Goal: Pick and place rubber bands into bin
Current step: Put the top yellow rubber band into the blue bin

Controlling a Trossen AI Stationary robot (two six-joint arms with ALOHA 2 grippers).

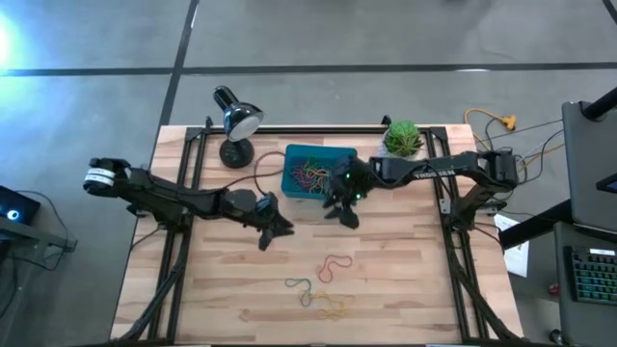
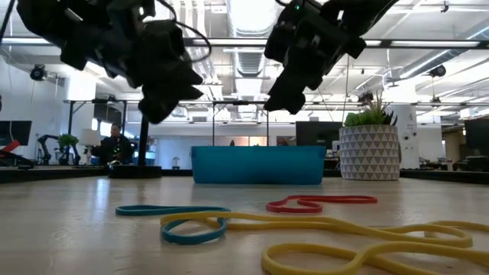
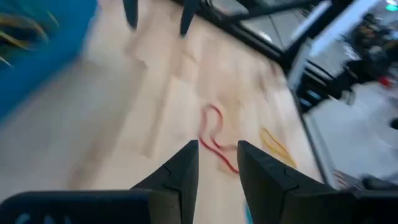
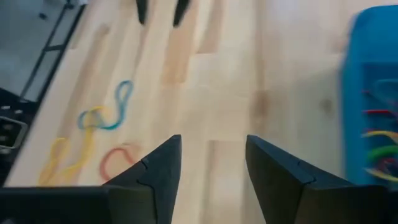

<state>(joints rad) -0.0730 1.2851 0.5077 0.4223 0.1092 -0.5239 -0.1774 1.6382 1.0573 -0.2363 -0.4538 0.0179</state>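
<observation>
The teal bin (image 1: 289, 159) stands at the table's far middle with several coloured rubber bands (image 1: 310, 176) inside. Loose rubber bands lie nearer the front: a red one (image 1: 333, 268), a blue one (image 1: 299, 286) and a yellow one (image 1: 330, 307). My left gripper (image 3: 217, 155) hovers open above the table, left of and nearer than the bin, with the red band (image 3: 213, 134) on the wood beyond its fingertips. My right gripper (image 4: 211, 158) hangs open just in front of the bin's near edge, with nothing between its fingers. In the low view both grippers are clear above the table.
A desk lamp (image 1: 236, 125) stands at the far left and a potted plant (image 1: 403, 138) at the far right, beside the bin. Black frame rails (image 1: 183, 193) run along both table sides. Bare wood lies between the grippers and the loose bands.
</observation>
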